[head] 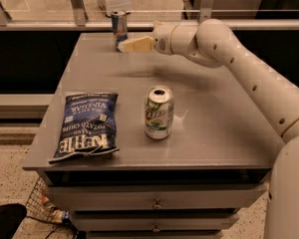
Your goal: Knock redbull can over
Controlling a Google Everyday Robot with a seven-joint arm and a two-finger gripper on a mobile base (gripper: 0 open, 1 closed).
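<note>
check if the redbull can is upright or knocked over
Upright: the redbull can stands on its base, silver top up; the gripper sits in front of it.
</note>
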